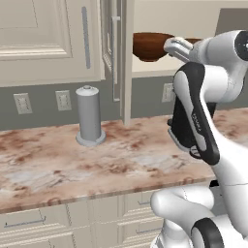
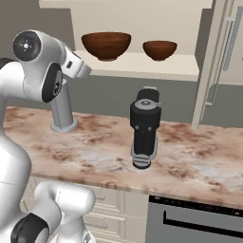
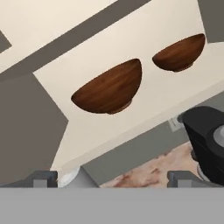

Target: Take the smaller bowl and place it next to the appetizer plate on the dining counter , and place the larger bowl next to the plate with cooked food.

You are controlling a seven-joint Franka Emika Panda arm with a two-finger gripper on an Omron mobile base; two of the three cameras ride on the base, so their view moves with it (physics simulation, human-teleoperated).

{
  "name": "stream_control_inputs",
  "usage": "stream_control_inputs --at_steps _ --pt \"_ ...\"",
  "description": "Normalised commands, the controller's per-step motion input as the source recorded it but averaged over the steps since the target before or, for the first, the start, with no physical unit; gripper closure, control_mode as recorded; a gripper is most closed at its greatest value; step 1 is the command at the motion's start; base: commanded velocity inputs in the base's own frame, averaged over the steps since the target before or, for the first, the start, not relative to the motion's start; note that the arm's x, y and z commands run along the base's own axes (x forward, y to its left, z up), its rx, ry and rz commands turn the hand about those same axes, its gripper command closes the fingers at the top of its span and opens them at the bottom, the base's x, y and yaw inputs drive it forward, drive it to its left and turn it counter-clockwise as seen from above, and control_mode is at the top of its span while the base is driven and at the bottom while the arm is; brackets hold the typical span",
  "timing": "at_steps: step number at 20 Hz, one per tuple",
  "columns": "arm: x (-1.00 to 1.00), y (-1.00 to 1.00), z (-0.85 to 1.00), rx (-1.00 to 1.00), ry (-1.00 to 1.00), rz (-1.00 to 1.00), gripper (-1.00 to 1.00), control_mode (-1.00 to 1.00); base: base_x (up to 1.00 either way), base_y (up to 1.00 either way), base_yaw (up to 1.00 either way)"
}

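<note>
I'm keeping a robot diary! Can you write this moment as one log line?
gripper: open, empty | larger bowl: on cabinet shelf | smaller bowl: beside it, apart | step: reaching toward bowls

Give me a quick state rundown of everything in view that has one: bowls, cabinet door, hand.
larger bowl: upright on the open cabinet shelf, untouched.
smaller bowl: upright on the same shelf, beside the larger one and apart from it, untouched.
cabinet door: swung open.
hand: open, empty, pointed up at the shelf, short of both bowls.
paper towel holder: standing upright on the counter.
black appliance: standing upright on the counter.
</note>
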Motion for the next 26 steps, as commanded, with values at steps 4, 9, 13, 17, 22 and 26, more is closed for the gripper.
stream_control_inputs --at_steps 4,9,13,17,22,26 --pt "0.12 -0.19 0.14 0.09 0.0 -0.01 -1.0 -1.0 0.0 0.0 0.0" --pt "0.31 -0.2 0.05 0.1 0.05 -0.05 -1.0 -1.0 0.0 0.0 0.0" --pt "0.34 -0.06 0.03 0.08 0.09 -0.06 -1.0 -1.0 0.0 0.0 0.0" --pt "0.35 0.0 0.03 0.04 0.09 -0.06 -1.0 -1.0 0.0 0.0 0.0" --pt "0.33 0.0 0.01 0.0 0.07 -0.04 -1.0 -1.0 0.0 0.0 0.0" --pt "0.4 0.0 0.0 0.0 0.09 -0.01 -1.0 -1.0 0.0 0.0 0.0"
